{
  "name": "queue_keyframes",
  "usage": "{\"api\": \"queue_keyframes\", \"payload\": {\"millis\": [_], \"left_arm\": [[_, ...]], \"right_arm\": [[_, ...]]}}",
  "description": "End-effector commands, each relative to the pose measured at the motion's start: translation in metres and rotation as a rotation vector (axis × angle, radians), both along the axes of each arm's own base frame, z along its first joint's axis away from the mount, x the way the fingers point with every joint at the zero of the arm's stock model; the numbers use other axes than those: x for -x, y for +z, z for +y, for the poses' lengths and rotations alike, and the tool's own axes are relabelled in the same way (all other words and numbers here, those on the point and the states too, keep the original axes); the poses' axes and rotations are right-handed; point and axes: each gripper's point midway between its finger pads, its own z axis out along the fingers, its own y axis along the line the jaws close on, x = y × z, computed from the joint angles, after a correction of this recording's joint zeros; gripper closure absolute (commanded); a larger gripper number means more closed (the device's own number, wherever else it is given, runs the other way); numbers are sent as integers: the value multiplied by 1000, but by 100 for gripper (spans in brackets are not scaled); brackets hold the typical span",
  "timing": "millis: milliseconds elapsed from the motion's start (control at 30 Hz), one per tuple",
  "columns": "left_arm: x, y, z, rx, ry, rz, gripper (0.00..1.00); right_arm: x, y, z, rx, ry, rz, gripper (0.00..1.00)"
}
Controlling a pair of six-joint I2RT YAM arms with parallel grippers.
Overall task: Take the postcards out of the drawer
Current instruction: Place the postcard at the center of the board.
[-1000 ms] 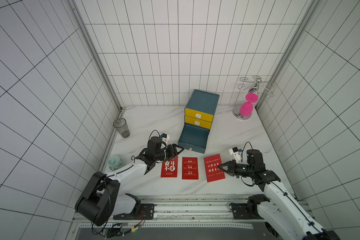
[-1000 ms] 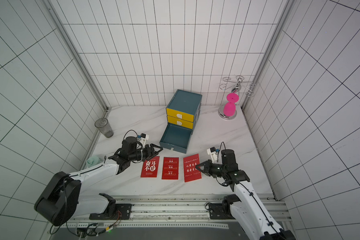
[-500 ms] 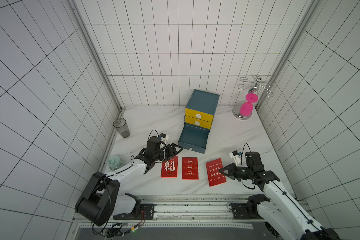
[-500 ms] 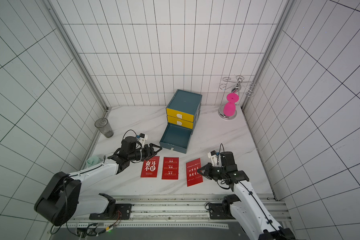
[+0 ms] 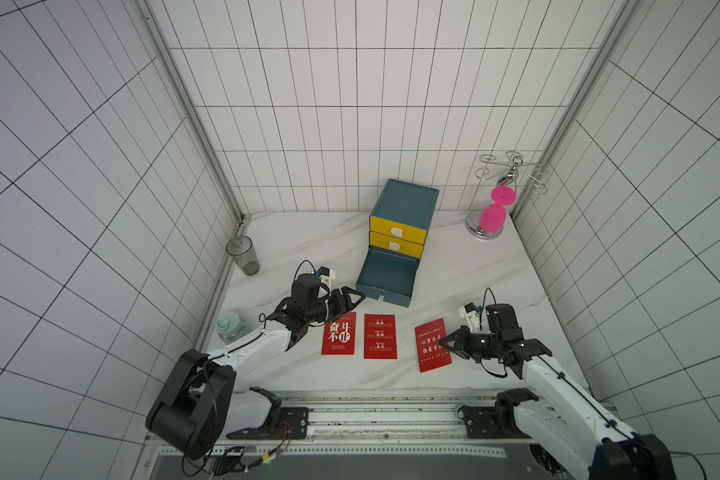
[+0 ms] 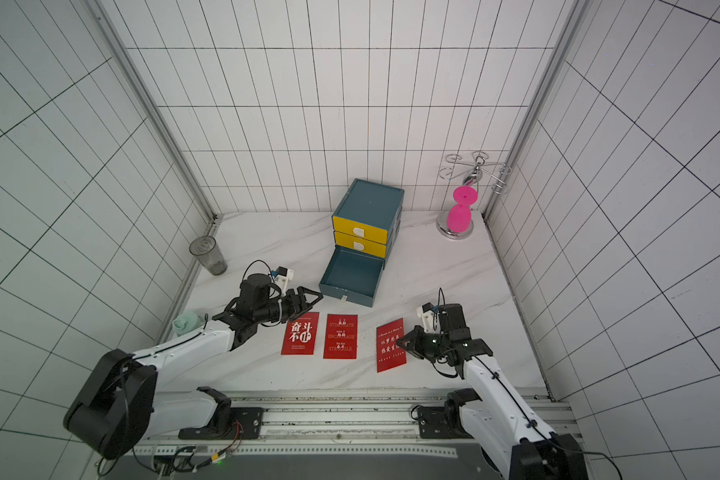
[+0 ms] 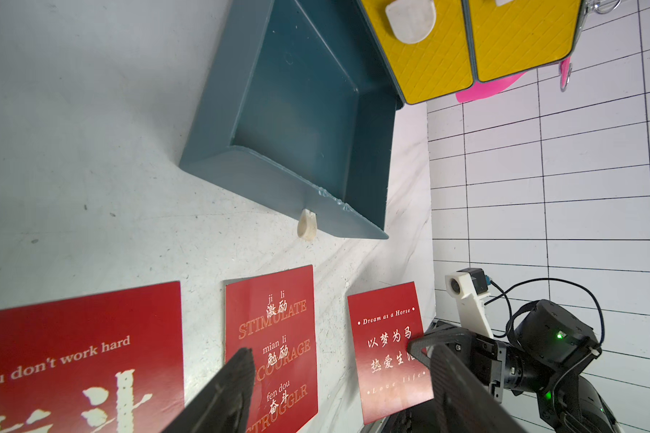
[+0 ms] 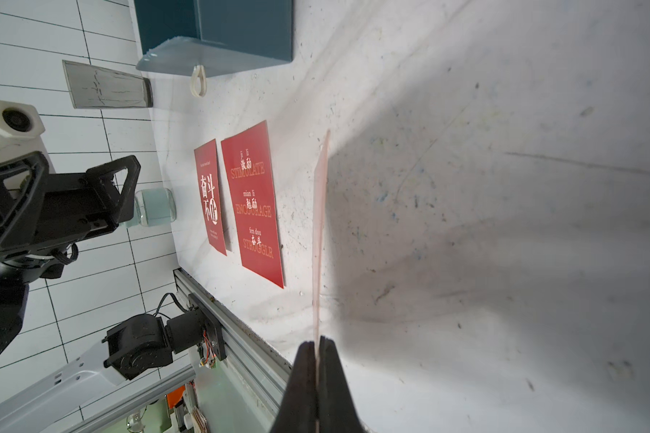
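Grey tumbler (image 5: 243,255), mint jar (image 5: 228,327), pink goblet (image 5: 492,217), chrome rack (image 5: 476,230)

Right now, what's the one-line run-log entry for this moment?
left gripper: open, empty | right gripper: shut on right postcard | drawer: open, empty | left postcard, middle postcard: flat on table

Both top views look steeply down from high at the front; each wrist camera sits close over the table (image 7: 91,150), both catching the postcards (image 8: 256,206).
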Motion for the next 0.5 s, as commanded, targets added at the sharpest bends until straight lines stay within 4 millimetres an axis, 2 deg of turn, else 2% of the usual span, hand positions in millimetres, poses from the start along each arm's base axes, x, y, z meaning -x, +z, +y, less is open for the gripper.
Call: {"api": "queue_keyframes", "payload": {"millis": [0,167,467], "left_arm": [[-4,5,-3,15,-10,-13,27],[-4,5,-3,13,-13,-10,27],[-2,4,-3,11,-17,-2,27]], "right_arm": [[-16,-6,-3,5,-48,-34,100],[-27,-14,4,16,-40,-41,100],[-25,-37,15,78,-11,-6,98]]}}
